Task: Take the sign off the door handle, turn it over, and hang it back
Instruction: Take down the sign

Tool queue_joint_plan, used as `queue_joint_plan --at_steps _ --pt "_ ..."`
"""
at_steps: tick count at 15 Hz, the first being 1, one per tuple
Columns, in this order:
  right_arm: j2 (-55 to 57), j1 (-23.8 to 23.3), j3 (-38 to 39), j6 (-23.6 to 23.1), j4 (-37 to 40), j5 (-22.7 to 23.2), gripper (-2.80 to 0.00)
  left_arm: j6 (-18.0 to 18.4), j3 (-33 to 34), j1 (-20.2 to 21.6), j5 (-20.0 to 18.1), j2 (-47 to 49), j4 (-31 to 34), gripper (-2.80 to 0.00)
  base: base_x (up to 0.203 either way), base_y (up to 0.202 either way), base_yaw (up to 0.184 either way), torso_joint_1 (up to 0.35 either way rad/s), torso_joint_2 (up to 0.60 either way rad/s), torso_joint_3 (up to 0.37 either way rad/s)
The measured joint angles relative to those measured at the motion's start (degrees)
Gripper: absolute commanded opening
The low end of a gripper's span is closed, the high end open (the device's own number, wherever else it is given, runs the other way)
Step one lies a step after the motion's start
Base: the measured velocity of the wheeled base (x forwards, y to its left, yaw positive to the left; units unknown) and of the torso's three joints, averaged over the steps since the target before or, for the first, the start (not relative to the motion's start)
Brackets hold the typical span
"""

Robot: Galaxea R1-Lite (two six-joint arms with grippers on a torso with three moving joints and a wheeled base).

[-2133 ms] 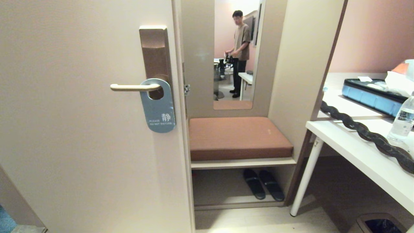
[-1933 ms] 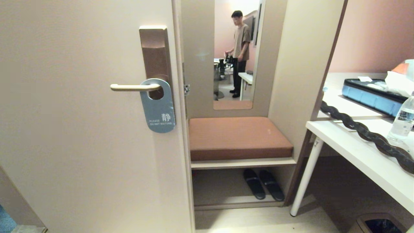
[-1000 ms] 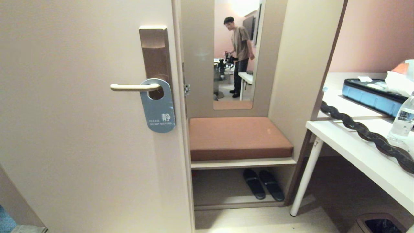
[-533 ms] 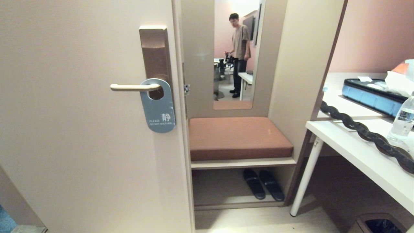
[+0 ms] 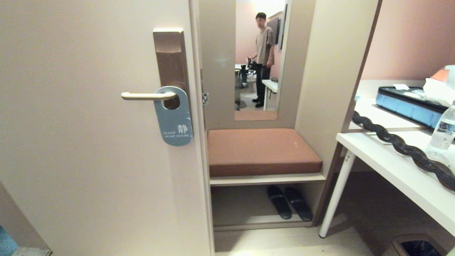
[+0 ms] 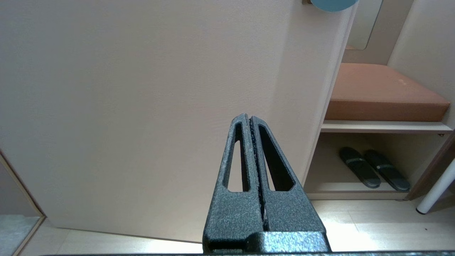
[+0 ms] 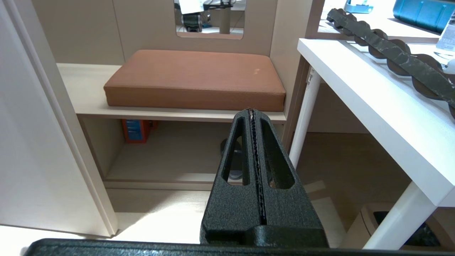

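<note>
The sign (image 5: 174, 117) hangs on the door handle (image 5: 147, 95), its oval hole looped over the lever right by the bronze plate (image 5: 170, 58), blue-grey face out, lower end flat against the door (image 5: 89, 142). Neither arm shows from the head; both sit low and parked. The left gripper (image 6: 250, 119) is pressed shut and empty, pointing at the bare door well below the sign, and the right gripper (image 7: 252, 112) is likewise shut and empty, facing the cushion (image 7: 195, 80) beside the table (image 7: 373, 106). Nothing is started, I'd say. To do it well, one gripper should open, rise to the sign's lower end and pinch its edge, since the card lies flush and is thin. Then slide it along the lever towards the free tip, not straight out, so the hole clears cleanly.
</note>
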Motion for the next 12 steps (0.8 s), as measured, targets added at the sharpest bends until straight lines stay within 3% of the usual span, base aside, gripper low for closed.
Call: queue_joint_plan --at_steps 8,12 --pt "0.00 -0.01 0.00 0.02 -0.02 0.03 -2.80 -0.10 0.00 0.02 0.04 0.00 -0.01 -2.80 0.001 0.007 -0.001 0.000 0.00 0.001" --pt "0.00 -0.06 0.00 0.01 -0.05 0.01 -2.80 -0.05 0.00 -0.01 0.02 0.00 -0.04 -2.80 0.001 0.169 -0.003 0.004 0.00 0.000"
